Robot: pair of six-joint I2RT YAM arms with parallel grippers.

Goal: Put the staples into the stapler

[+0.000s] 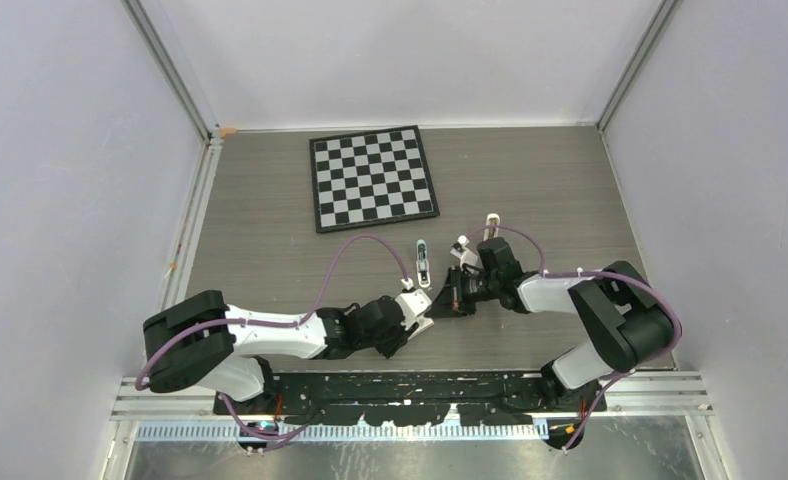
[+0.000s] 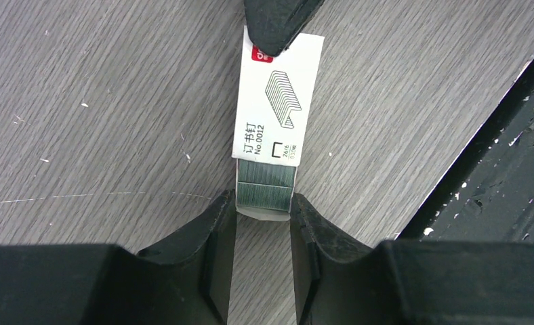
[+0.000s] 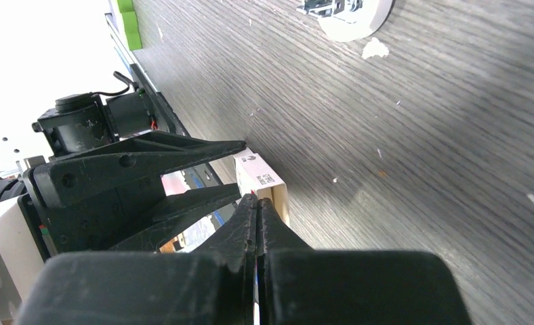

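Two pincers: at staple box (image 2: 278,101)
Left pincer (image 2: 263,200): clamping staples (image 2: 265,184) jutting out
Right pincer (image 3: 257,200): fully closed, tip at box end

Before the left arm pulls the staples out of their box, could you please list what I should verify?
1. Left gripper closed on the staples: ok, a finger touches each side.
2. Staples sticking out of the box far enough to grip: ok.
3. Right gripper shut, with its tip on the box's far end: ok.
4. Box held firmly enough to stay put: cannot tell.
5. Box lying flat on the table: no, its far end is raised.
6. The two grippers clear of each other: ok, they sit at opposite ends of the box.
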